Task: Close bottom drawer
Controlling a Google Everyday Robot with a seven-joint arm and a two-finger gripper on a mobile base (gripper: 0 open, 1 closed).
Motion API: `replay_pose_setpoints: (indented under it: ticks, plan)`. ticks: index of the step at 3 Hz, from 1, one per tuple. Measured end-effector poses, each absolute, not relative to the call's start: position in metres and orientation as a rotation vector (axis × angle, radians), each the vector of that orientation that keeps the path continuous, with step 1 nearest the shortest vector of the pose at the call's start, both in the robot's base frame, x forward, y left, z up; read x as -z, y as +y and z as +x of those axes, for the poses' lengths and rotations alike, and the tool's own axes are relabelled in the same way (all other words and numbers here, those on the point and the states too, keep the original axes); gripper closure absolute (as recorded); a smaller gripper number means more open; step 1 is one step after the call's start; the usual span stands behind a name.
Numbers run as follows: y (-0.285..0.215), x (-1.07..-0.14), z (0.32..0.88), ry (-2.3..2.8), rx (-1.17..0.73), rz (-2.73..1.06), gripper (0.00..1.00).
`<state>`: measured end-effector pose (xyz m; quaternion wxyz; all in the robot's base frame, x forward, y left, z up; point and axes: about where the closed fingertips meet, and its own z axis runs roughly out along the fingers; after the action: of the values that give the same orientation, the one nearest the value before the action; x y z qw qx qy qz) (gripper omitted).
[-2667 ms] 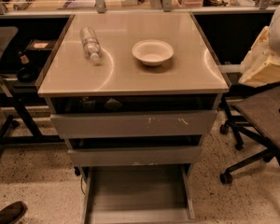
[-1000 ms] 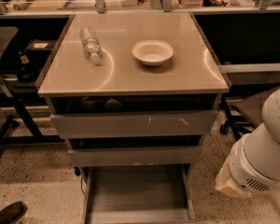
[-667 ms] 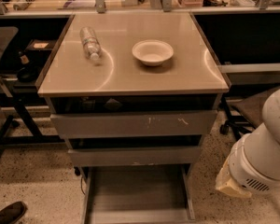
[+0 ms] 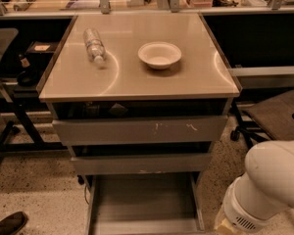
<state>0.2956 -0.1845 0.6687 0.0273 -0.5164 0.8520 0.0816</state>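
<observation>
The bottom drawer (image 4: 144, 202) is pulled far out at the foot of the grey cabinet. It is the narrowest of the three, and its flat shallow tray shows bare. Above it sits the mid-width drawer (image 4: 142, 163) with a pale mark on its lower edge, and above that the widest drawer (image 4: 139, 130) with white scratch marks. My white arm (image 4: 267, 190) fills the lower right corner, to the right of the open drawer. The gripper is in view at the bottom edge.
A plastic bottle (image 4: 94, 45) lies on the beige cabinet top (image 4: 137, 77), beside a white bowl (image 4: 159, 55). An office chair (image 4: 274, 114) stands at the right. A dark shoe (image 4: 7, 224) shows at the lower left. Desks run along the back.
My arm came down from the upper right to the lower right and has since shifted slightly. The drawers, bottle and bowl have not moved.
</observation>
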Motion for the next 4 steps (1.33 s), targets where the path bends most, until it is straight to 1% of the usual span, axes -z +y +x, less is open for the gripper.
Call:
replay_pose_setpoints:
  ticks: [1, 2, 3, 4]
  plan:
    - [-0.185, -0.606, 0.285, 2.737, -0.314, -1.525, 1.0]
    - [-0.185, -0.606, 0.285, 2.737, -0.314, -1.525, 1.0]
    - [-0.179, -0.583, 0.279, 2.742, -0.332, -1.511, 1.0]
    - [-0.187, -0.519, 0.268, 2.828, -0.364, -1.393, 1.0]
